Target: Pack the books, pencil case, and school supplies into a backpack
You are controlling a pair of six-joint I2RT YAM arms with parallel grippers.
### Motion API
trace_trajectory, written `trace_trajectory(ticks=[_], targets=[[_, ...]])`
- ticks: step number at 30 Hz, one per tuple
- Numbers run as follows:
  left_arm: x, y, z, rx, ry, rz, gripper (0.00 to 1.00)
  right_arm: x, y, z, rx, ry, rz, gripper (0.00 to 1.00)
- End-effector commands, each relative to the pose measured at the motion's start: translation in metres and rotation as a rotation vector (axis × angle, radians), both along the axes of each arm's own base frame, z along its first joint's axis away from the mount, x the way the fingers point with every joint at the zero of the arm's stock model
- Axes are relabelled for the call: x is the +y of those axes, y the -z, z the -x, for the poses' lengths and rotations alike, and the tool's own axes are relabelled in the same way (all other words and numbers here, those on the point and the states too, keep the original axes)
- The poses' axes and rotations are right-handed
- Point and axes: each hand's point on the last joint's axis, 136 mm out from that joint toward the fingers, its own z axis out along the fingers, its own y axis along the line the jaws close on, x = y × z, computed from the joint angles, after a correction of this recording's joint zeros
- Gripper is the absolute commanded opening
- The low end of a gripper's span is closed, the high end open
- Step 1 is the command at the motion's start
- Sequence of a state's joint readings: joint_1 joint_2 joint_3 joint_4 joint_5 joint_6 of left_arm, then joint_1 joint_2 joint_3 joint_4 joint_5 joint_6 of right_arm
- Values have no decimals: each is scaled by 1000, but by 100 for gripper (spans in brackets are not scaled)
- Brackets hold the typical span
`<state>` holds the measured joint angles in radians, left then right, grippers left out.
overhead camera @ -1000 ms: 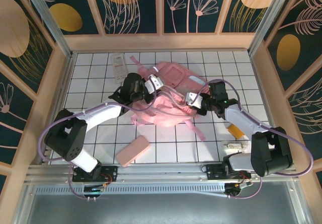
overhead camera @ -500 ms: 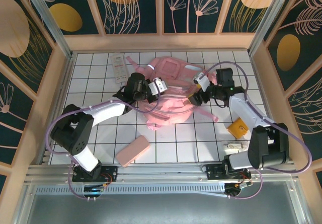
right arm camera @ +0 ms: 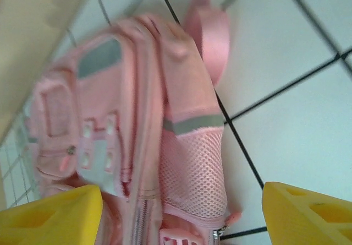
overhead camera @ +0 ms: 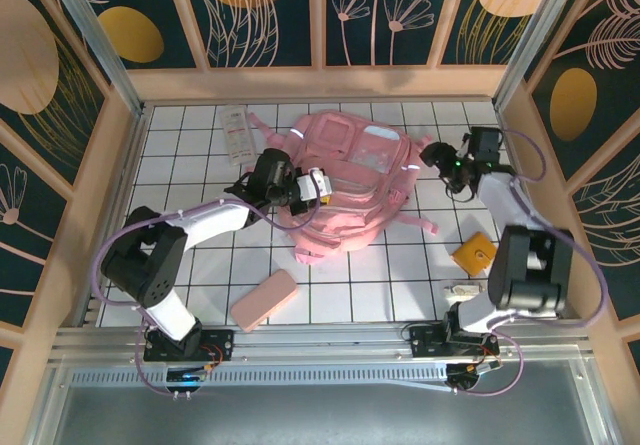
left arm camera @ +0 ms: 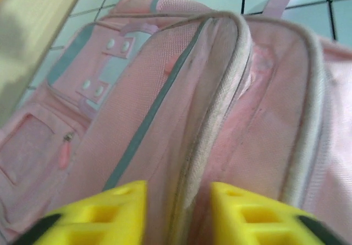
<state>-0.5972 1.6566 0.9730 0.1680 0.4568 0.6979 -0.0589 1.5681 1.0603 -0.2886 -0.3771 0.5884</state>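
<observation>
Mid-table, backpack (overhead camera: 352, 177) — left gripper (left arm camera: 179, 202) pinching it, right gripper (overhead camera: 434, 155) splayed

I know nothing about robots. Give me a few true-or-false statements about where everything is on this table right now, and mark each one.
1. The pencil case lies on the table, outside the backpack. True.
2. The right gripper is clamped on the backpack. False: its fingers are spread wide, just off the backpack's right side.
3. The left gripper has a fold of the backpack between its fingers. True.
4. The orange square item is inside the backpack. False: it lies on the tiles beside the right arm.
5. The clear packet lies at the near edge by the arm bases. False: it is at the far left, beyond the backpack.
</observation>
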Motion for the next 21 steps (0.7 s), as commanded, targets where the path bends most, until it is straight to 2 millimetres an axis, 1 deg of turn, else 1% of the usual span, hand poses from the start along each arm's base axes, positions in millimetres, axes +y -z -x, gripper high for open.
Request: trace_trajectory(ticks=[1, 3, 4, 5, 6, 7, 8, 10, 11, 12, 13, 14, 15, 16, 19, 21], targets=[[-7, -53, 18, 56, 54, 72, 49, 33, 6, 1, 141, -18, -136, 73], [-15, -85, 19, 134, -5, 151, 49, 50, 7, 4, 174, -28, -184, 68], [-21, -95, 23, 157, -21, 183, 48, 55, 9, 7, 198, -27, -190, 67], [-32, -101, 29, 170, -31, 206, 54, 58, 13, 10, 222, -31, -195, 64], [-42, -102, 36, 174, -28, 210, 61, 62, 17, 13, 237, -43, -206, 61], [-53, -99, 44, 174, -5, 199, 65, 65, 21, 17, 253, -52, -213, 60], [-62, -93, 50, 179, 25, 179, 65, 66, 24, 21, 261, -67, -215, 58], [-71, -79, 46, 169, 54, 128, 64, 68, 31, 28, 267, -118, -200, 57], [-71, -69, 43, 138, 80, 70, 64, 68, 34, 34, 267, -160, -192, 54], [-71, -64, 41, 102, 107, 22, 65, 70, 35, 38, 257, -202, -197, 46], [-70, -55, 35, 65, 109, -33, 66, 73, 35, 42, 241, -257, -213, 36], [-66, -54, 29, 16, 108, -77, 67, 76, 34, 48, 217, -321, -224, 34], [-66, -39, 23, 3, 106, -132, 67, 78, 35, 52, 200, -372, -219, 35], [-62, -30, 18, -19, 107, -183, 67, 78, 37, 57, 189, -414, -190, 37], [-57, -12, 11, -43, 125, -301, 67, 75, 48, 66, 173, -501, -86, 41], [-54, -1, 6, -39, 119, -350, 66, 67, 57, 65, 183, -523, 6, 44]])
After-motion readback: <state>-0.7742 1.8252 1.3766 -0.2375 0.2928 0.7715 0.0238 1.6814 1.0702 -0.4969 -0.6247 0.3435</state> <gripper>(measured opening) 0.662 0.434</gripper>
